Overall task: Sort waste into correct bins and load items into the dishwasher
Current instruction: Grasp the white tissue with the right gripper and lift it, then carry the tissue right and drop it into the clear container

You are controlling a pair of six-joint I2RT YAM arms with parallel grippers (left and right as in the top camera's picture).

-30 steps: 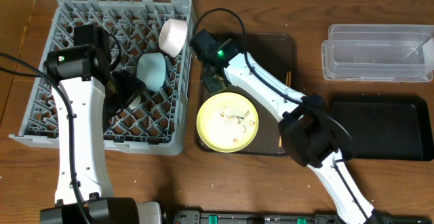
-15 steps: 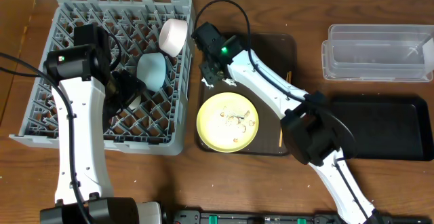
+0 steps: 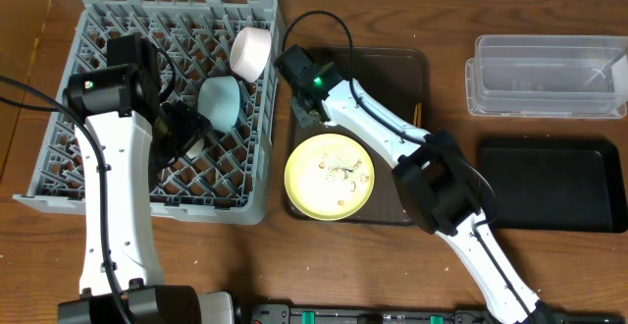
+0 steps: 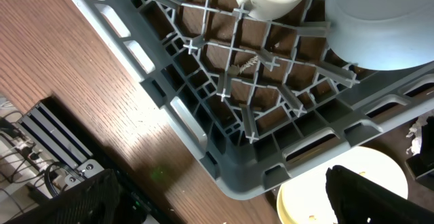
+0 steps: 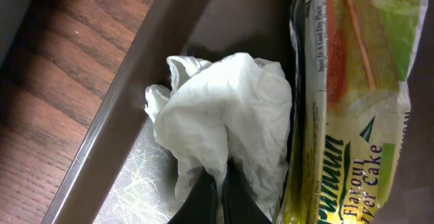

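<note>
Status from overhead: right gripper (image 3: 306, 118) is down at the upper-left corner of the dark brown serving tray (image 3: 392, 69). Left gripper (image 3: 184, 133) hangs over the grey dish rack (image 3: 98, 182). Light blue bowl (image 3: 220, 101) and pinkish-white bowl (image 3: 250, 54) sit in the rack near its right wall. Yellow plate (image 3: 330, 176) with rice-like scraps (image 3: 339, 172) fills the tray's lower-left corner. Clear tub (image 3: 547, 77) is at the table's (image 3: 245, 265) far-right corner, black tray (image 3: 549, 184) just beside it toward the near edge.

Left wrist: I see both fingers (image 4: 359, 193) spread wide with nothing between them. Rack corner and plate rim are underneath.

Right wrist: jaws closed tight on the lower fold of the crumpled white tissue (image 5: 224, 125). It lies against the serving tray's wall, touching the yellow-green snack wrapper (image 5: 346, 102) beside it.
</note>
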